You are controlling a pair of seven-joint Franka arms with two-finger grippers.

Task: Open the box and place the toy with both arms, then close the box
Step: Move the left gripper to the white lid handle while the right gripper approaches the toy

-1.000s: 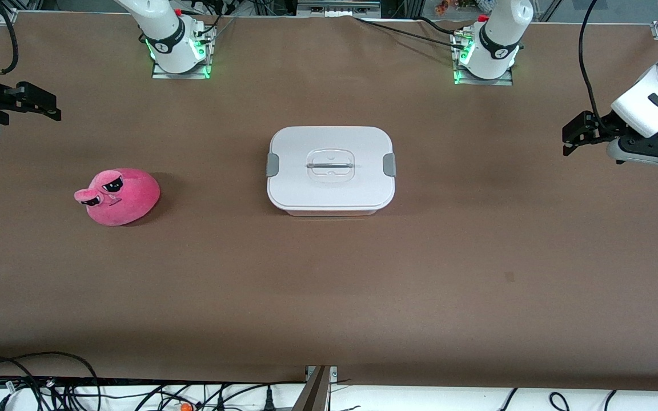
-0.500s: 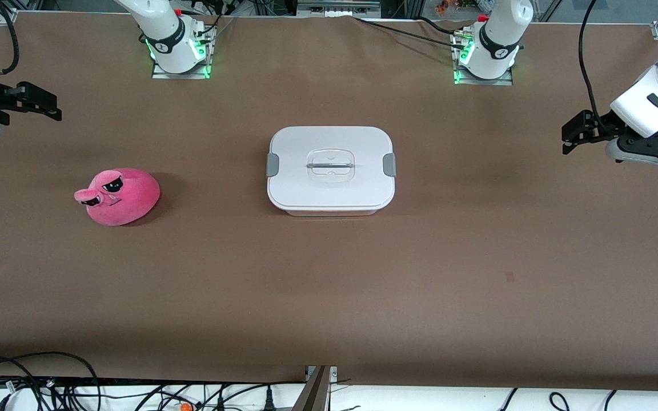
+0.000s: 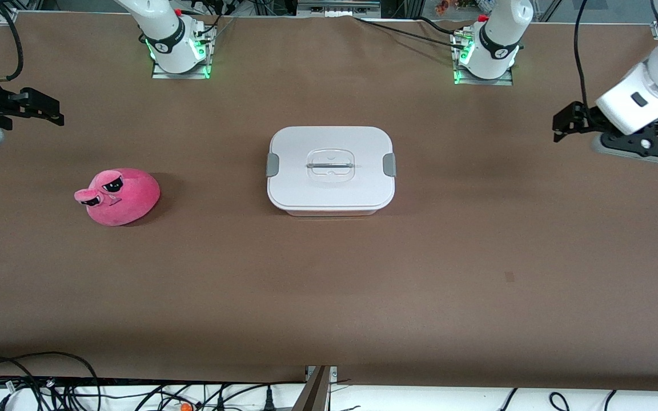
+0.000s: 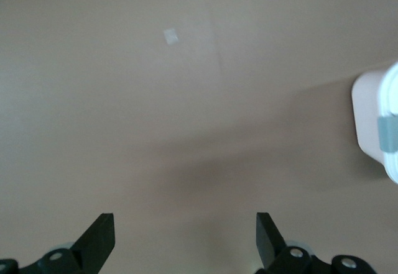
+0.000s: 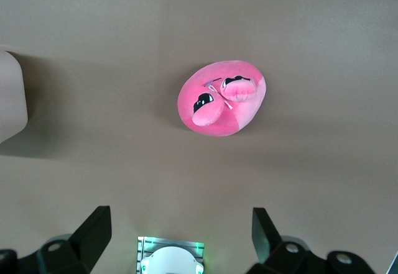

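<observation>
Both my grippers up and spread, box shut, toy on the table.

My left gripper (image 3: 560, 123) hangs over bare table (image 3: 477, 274) at the left arm's end, at about 3 o'clock from the box (image 3: 330, 169), jaws wide apart and holding nothing. My right gripper (image 3: 49, 111) hangs over the right arm's end, at about 10 o'clock from the box, likewise spread and empty. The box sits mid-table with its white lid (image 3: 330, 148) on and both grey clips (image 3: 389, 165) at its ends. The toy (image 3: 119, 196) lies at about 8 o'clock from the box, well apart from it.
</observation>
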